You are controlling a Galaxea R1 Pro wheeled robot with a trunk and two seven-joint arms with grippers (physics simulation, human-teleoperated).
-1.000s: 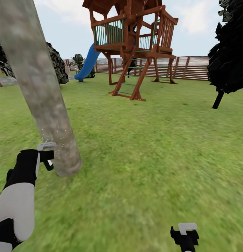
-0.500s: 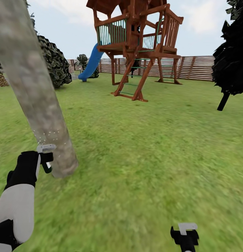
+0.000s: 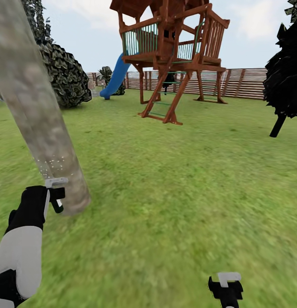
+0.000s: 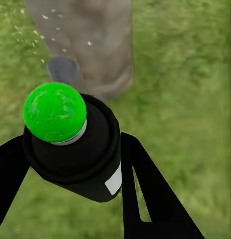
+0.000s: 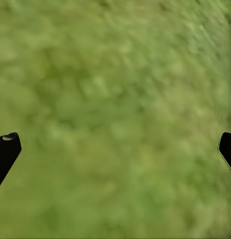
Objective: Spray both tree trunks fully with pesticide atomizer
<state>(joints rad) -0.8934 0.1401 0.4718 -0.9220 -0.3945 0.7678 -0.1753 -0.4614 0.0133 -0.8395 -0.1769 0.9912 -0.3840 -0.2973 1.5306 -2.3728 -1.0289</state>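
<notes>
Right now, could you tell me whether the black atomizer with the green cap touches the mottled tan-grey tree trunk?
Apart: the left wrist view shows the atomizer in front of the trunk's lower end.

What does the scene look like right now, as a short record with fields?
place: garden lawn with wooden fence behind
left tool: shut on the sprayer, a black bottle with a green cap
sprayer aim: toward the base of the tree trunk
spray: white specks on the low trunk
right tool: open, over bare grass
background: wooden play tower with blue slide, dark tree at right
</notes>
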